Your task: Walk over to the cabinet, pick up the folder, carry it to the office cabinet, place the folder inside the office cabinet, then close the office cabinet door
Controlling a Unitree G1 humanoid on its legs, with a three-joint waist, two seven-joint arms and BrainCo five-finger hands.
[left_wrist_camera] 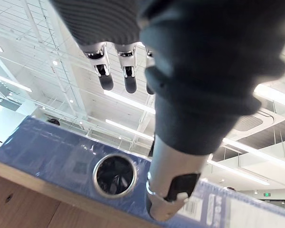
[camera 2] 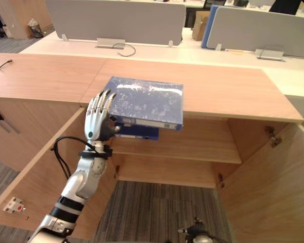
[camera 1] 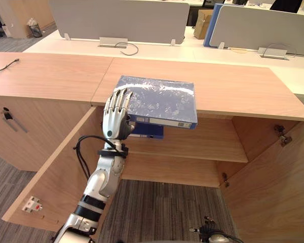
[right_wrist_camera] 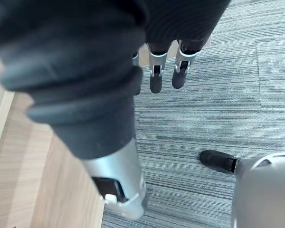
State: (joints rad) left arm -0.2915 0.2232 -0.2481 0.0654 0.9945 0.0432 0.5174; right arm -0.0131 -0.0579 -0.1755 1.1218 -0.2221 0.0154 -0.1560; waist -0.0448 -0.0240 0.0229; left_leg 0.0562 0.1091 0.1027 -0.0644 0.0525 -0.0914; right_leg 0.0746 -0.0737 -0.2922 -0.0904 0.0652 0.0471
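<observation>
Left hand: fingers straight over the left corner of the folder, thumb against its spine. The folder lies flat on the worktop, overhanging the front edge, spine toward the robot, long axis left-right. The cabinet below stands open. Right hand: fingers straight.

This was an office. Long white desks stood in rows, and grey screens stood up along them to split the work spots. A black cable lay on one desk. In front was a low wooden cabinet with a flat counter on top. Both its doors were open, and there was a shelf inside. A blue folder lay on the counter. Grey carpet covered the floor. A cardboard box and a bin stood far back. Long strip lights ran across the high ceiling.
</observation>
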